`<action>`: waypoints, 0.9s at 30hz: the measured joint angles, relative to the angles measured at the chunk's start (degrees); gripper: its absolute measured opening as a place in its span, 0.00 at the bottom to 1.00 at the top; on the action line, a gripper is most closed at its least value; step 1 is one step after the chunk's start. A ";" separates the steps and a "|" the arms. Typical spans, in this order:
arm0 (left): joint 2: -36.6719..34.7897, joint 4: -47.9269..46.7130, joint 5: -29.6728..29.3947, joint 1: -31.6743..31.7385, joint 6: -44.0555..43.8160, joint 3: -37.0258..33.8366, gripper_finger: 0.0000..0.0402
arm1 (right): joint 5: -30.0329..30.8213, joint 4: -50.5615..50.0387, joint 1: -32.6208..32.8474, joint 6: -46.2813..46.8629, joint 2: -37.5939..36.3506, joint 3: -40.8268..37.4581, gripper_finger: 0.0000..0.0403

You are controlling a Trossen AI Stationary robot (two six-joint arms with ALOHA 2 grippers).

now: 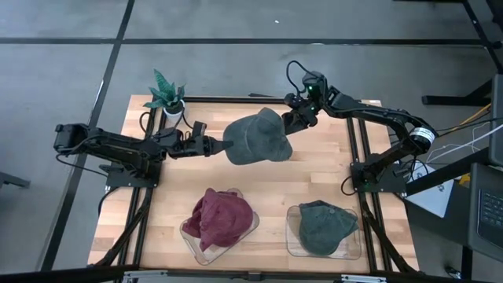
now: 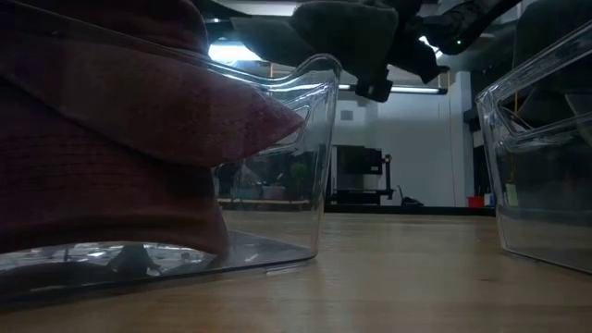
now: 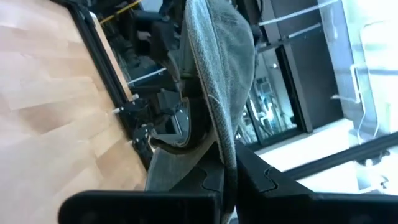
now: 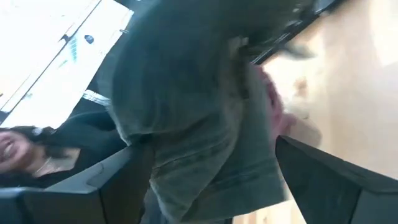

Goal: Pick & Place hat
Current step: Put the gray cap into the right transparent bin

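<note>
A grey-green hat (image 1: 256, 138) hangs in the air above the middle of the wooden table, and the low view shows it high up (image 2: 351, 28). My left gripper (image 1: 224, 145) is shut on the hat's left edge. My right gripper (image 1: 293, 119) is open at the hat's far right side. In the right wrist view its fingers (image 4: 329, 180) stand wide apart, with the hat's cloth (image 4: 205, 118) hanging between them. My left gripper pinches the hat's left edge (image 3: 225, 158) between its two shut fingers, coming about level from the table's left side. The hat is lifted clear of the table, and its cloth rises and spreads away beyond the fingertips.
Two clear trays stand near the front edge. The left tray (image 1: 250, 229) holds a dark red hat (image 1: 220, 218), the right tray (image 1: 292, 244) another grey-green hat (image 1: 324, 226). A small potted plant (image 1: 167, 93) stands at the far left corner. A person (image 4: 18, 149) shows beyond the table.
</note>
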 joint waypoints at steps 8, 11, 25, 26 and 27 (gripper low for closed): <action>0.00 -0.09 1.77 2.49 -2.83 0.00 0.01 | -3.04 7.40 0.04 5.72 0.02 0.00 0.78; 0.00 -0.07 1.26 2.65 -3.17 0.00 0.01 | -1.12 11.93 0.06 8.88 0.00 0.00 0.78; -0.02 1.60 0.46 2.65 -2.54 0.00 0.02 | 5.10 15.29 1.02 10.13 0.02 0.00 0.78; 0.00 1.54 0.45 2.65 -2.21 0.00 0.02 | 4.48 15.26 1.02 10.16 0.02 0.00 0.78; 0.00 1.57 0.46 2.67 -2.10 0.00 0.02 | 3.97 15.29 1.02 10.17 0.02 0.00 0.78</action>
